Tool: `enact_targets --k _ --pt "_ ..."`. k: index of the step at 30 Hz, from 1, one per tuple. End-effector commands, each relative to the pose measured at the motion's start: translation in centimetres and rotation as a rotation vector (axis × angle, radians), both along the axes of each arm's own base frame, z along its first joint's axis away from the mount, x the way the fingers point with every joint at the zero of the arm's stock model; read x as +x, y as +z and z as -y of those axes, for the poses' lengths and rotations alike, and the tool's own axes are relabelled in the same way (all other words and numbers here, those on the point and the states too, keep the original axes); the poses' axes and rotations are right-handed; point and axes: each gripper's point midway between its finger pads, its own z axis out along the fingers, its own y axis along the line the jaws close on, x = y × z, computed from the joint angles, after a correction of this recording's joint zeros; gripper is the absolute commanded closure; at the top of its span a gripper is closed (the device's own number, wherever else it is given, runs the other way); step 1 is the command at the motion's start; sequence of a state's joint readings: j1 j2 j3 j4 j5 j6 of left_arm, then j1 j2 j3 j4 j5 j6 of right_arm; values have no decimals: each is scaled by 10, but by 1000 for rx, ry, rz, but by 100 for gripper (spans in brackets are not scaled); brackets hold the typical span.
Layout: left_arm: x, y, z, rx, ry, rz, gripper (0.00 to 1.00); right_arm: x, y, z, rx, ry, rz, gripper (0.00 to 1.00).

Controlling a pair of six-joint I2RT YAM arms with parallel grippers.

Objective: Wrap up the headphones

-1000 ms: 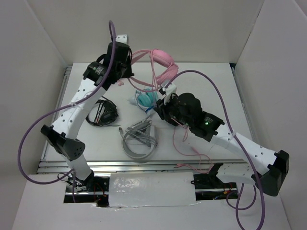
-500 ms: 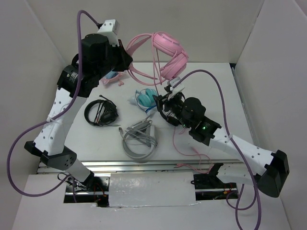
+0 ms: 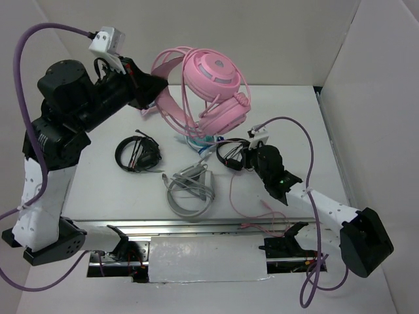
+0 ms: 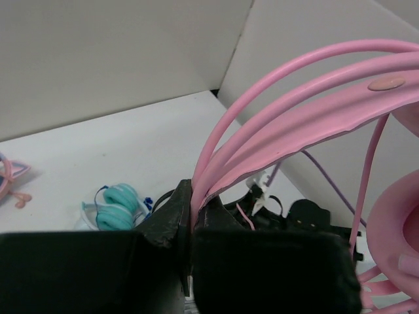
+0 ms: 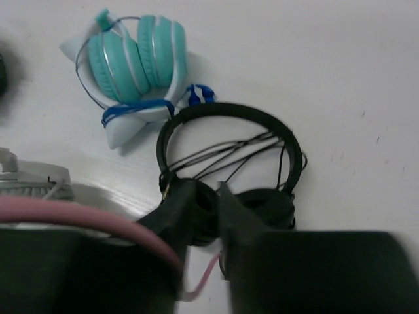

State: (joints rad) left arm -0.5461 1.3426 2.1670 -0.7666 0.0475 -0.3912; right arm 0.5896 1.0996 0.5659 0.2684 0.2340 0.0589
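The large pink headphones (image 3: 213, 72) hang in the air above the back of the table. My left gripper (image 3: 152, 88) is raised high and shut on their pink headband (image 4: 314, 118), which runs out from between my jaws (image 4: 191, 190). The thin pink cable (image 3: 234, 196) drops from the cups, passes my right gripper (image 3: 237, 157) and trails toward the table's front edge. My right gripper (image 5: 206, 190) is low over the table, its jaws nearly closed with the pink cable (image 5: 203, 281) between them.
Teal-cupped headphones (image 3: 200, 140) lie under the hanging pair and show in the right wrist view (image 5: 134, 59). A black on-ear pair (image 5: 229, 144) lies just ahead of my right jaws. Another black pair (image 3: 137, 154) lies left. Grey headphones with cable (image 3: 190, 190) lie near the front. White walls surround the table.
My left arm has risen and swung left, lifting the pink headphones higher and toward the camera. My right gripper has moved a little right and nearer along the cable.
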Motion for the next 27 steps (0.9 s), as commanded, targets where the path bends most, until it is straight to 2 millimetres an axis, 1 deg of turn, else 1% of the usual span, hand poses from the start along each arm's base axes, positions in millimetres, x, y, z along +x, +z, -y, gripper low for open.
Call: enact_targets --k 1,2,3,4,5,6,8,9,10,11,12,13,14,15,16,17,18,19,20,21,22,23,24,25,26,27 --pt "-25 43 9 -105 -117 133 100 4 16 10 158 -55 45 79" --pt "-25 42 9 -101 -114 132 100 4 16 13 168 -57 43 88" --pt "-24 43 6 -99 -100 135 100 7 19 18 180 -76 45 100" --pt "-23 41 7 -93 -99 134 100 9 19 22 193 -93 39 100" --pt "-24 42 6 -91 -101 137 100 13 22 32 194 -115 46 100" --pt "-26 41 8 -82 -118 142 100 15 32 37 200 -119 63 100" --pt "-25 36 9 -62 -122 133 100 16 43 41 208 -113 69 100" --pt "-27 36 8 -43 -130 150 100 18 57 50 211 -135 79 100" --pt "-18 18 13 -14 -129 114 100 19 66 57 216 -158 88 100" --pt "-15 12 14 11 -128 119 100 22 90 61 223 -155 120 100" --pt "-19 6 18 32 -168 125 100 24 88 78 202 -202 87 100" --pt "-16 -9 25 55 -195 105 100 25 95 84 192 -213 78 100" --pt "-19 -18 31 90 -243 121 100 32 119 91 193 -228 102 100" --pt "-26 -23 36 105 -292 132 100 34 117 109 172 -278 68 100" --pt "-25 -38 45 116 -329 115 100 36 124 115 152 -284 69 100" --pt "-25 -45 47 135 -340 124 100 41 140 120 151 -283 86 100" --pt "-27 -48 47 142 -340 134 100 42 145 127 149 -297 91 100" --pt "-25 -59 51 155 -337 124 100 44 151 141 147 -331 105 100" --pt "-25 -63 52 179 -343 138 100 46 161 146 155 -339 127 100" --pt "-27 -73 57 216 -384 153 100 50 176 157 154 -350 159 100" --pt "-29 -77 60 218 -393 149 100 50 175 163 149 -365 156 100" --pt "-27 -79 59 223 -377 147 100 53 188 165 150 -363 161 100" --pt "-24 -84 61 223 -364 134 100 55 191 178 133 -391 162 100" --pt "-26 -92 65 227 -368 117 100 56 214 186 134 -410 197 100" --pt "-25 -96 67 230 -366 114 100 62 214 190 129 -421 184 100" --pt "-32 -103 75 229 -399 127 100 63 215 188 116 -400 164 100"
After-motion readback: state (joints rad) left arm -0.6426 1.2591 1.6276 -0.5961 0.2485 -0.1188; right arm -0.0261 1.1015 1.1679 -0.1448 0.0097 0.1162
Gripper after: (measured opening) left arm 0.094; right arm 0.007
